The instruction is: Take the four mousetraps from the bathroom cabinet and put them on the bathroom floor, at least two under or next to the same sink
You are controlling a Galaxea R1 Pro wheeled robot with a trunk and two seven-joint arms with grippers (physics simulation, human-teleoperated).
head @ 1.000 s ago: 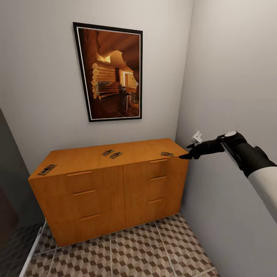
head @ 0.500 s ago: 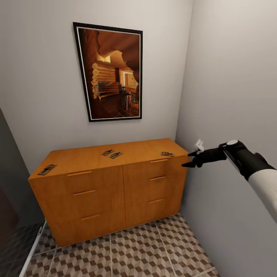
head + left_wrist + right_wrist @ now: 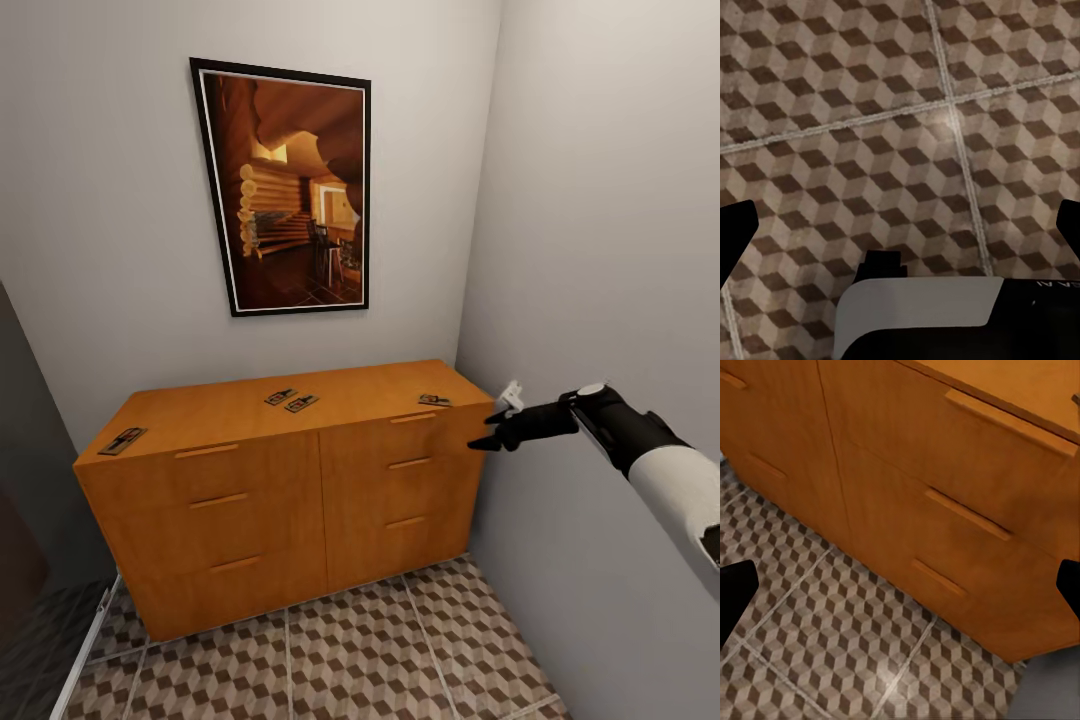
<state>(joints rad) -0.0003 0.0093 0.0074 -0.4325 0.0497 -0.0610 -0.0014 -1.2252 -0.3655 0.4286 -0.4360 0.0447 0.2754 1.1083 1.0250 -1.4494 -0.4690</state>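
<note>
Four mousetraps lie flat on top of the cabinet (image 3: 290,480), well apart from the floor (image 3: 340,650) below: one at the far left corner (image 3: 122,440), two side by side near the middle, (image 3: 280,396) and (image 3: 301,403), and one close to the right front edge (image 3: 434,400). The cabinet stands against the far wall, its right end in the corner, with two columns of three drawers, all closed, each with a slim bar handle. A dark-framed picture (image 3: 285,185) hangs on the wall above it. The right gripper (image 3: 487,431) hovers just off the cabinet's right front corner, beside the nearest trap but not touching it, its dark fingers (image 3: 484,443) parted and holding nothing. In the right wrist view the fingertips show only at the two sides, wide apart, with the right-hand drawers (image 3: 945,510) and the cube-patterned tiles between them. In the left wrist view the left gripper (image 3: 900,229) points down at the floor, its fingertips likewise far apart at the picture's sides and empty, above a crossing of pale grout lines (image 3: 949,116).
</note>
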